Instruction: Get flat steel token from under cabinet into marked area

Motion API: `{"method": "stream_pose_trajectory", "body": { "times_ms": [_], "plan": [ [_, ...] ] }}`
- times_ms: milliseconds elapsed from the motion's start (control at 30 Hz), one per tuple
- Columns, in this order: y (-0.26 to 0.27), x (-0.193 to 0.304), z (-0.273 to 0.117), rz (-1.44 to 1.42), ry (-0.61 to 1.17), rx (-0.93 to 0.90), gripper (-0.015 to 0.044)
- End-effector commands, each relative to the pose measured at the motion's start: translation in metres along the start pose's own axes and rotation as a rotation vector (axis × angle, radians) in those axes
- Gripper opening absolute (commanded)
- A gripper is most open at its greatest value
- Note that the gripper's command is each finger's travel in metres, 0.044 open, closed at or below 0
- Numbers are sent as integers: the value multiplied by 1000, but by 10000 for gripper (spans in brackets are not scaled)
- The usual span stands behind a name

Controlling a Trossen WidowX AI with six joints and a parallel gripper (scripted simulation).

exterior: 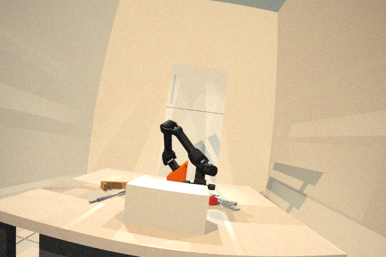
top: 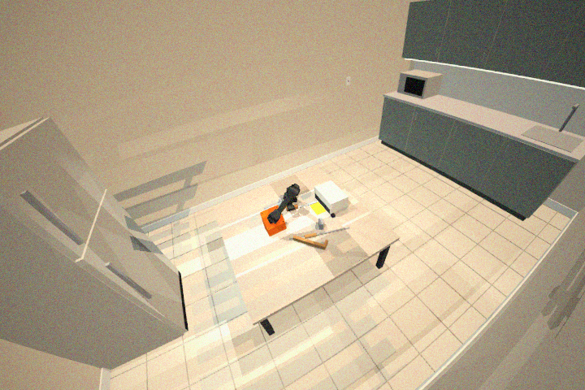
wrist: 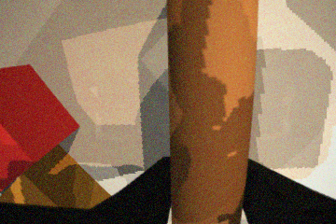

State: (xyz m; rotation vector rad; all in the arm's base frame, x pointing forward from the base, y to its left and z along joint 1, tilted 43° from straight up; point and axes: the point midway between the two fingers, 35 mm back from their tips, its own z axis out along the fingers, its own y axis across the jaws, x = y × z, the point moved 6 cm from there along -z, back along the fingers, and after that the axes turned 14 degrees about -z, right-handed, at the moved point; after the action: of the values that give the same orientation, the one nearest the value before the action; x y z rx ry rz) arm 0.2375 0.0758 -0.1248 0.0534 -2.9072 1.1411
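Jaws clamped on a wooden handle!

And here we are at the gripper (top: 292, 207) (exterior: 200, 182) (wrist: 203, 165), its jaws part-way apart and shut firmly on the handle (top: 295, 206) (wrist: 213, 112), one black finger on each side. Left of the jaws in the wrist view sits a red block (exterior: 213, 201) (wrist: 28, 109), apart from the handle, a brown piece (wrist: 59, 184) showing just below it (what that belongs to, I can't say).

Ahead of the jaws, in the top view, comes the yellow area (top: 318, 208), and beyond it the white cabinet (top: 331, 195) (exterior: 166, 204). The token? It can't be made out in any view, so its place can't be told. Off to the jaws' other side, away from the wall, lie a wooden hook (top: 310, 242) (exterior: 113, 184) and a long rod (top: 332, 231) (exterior: 108, 196), with a small grey thing (top: 320, 223) nearer the jaws.
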Motion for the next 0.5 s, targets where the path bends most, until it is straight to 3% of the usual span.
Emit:
{"method": "stream_pose_trajectory", "body": {
  "times_ms": [0, 67, 167, 467],
  "plan": [
    [0, 0, 0, 1, -1, -1, 98],
    [0, 0, 0, 1, -1, -1, 85],
    [0, 0, 0, 1, -1, -1, 6],
    [-1, -7, 0, 0, 0, -1, 0]
  ]
}}
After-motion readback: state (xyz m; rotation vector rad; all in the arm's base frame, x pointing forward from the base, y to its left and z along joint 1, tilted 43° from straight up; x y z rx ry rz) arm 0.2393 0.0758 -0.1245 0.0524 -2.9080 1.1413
